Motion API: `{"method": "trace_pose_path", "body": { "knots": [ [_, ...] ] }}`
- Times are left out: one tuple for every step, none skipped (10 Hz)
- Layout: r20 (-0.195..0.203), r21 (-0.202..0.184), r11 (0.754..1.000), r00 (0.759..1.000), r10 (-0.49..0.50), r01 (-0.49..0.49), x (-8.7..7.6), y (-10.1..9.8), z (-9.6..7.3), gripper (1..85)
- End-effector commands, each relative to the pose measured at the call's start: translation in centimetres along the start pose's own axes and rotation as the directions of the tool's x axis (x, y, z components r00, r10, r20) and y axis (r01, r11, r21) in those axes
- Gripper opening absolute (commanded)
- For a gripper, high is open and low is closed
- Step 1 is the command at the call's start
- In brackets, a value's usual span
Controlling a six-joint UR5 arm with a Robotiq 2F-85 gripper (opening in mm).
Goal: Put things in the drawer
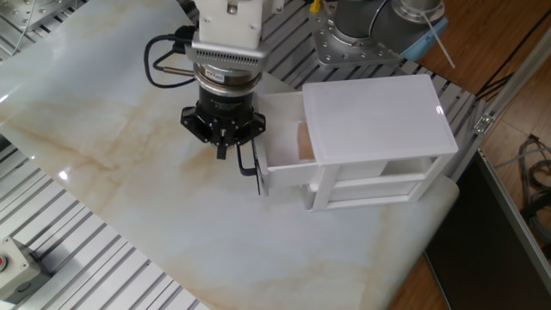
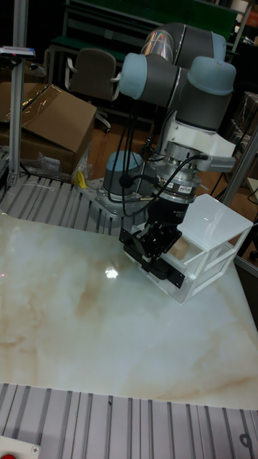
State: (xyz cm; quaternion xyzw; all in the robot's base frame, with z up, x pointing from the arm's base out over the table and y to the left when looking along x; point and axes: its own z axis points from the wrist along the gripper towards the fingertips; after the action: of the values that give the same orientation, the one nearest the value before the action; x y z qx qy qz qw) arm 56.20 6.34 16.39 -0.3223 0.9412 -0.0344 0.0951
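Note:
The white cabinet (image 1: 379, 120) stands at the right of the marble table. Its top drawer (image 1: 280, 164) is pulled partly out to the left, with the thin black handle (image 1: 250, 161) on its front. Inside the drawer a light-tan wooden cube (image 1: 303, 142) shows just under the cabinet top. My gripper (image 1: 222, 150) hangs just left of the handle, fingers down and close together, with nothing in them. In the tall fixed view the gripper (image 2: 148, 259) sits in front of the drawer front (image 2: 172, 274); the cube still shows beside it there.
The arm's grey base (image 1: 353, 34) is mounted behind the cabinet. Black cables (image 1: 159, 60) loop beside the wrist. The slatted metal frame (image 1: 77, 250) runs along the table's near left edge. A cardboard box (image 2: 50, 122) and a chair stand beyond the table.

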Motion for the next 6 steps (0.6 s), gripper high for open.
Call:
{"method": "trace_pose_path", "body": {
  "knots": [
    [0.030,-0.028,1.000,1.000,0.011,-0.010,-0.2,0.9,1.0,1.0],
    [0.017,-0.041,0.999,1.000,0.007,-0.006,0.4,1.5,1.2,1.0],
    [0.012,-0.045,0.999,1.000,0.006,-0.006,0.6,1.9,1.4,1.0],
    [0.008,-0.048,0.999,1.000,0.006,-0.006,0.7,2.1,1.4,1.0],
    [-0.003,-0.058,0.998,1.000,0.008,-0.008,1.1,2.6,1.2,1.0],
    [-0.015,-0.071,0.997,1.000,0.015,-0.016,1.5,3.3,1.1,1.0]
  ]
}}
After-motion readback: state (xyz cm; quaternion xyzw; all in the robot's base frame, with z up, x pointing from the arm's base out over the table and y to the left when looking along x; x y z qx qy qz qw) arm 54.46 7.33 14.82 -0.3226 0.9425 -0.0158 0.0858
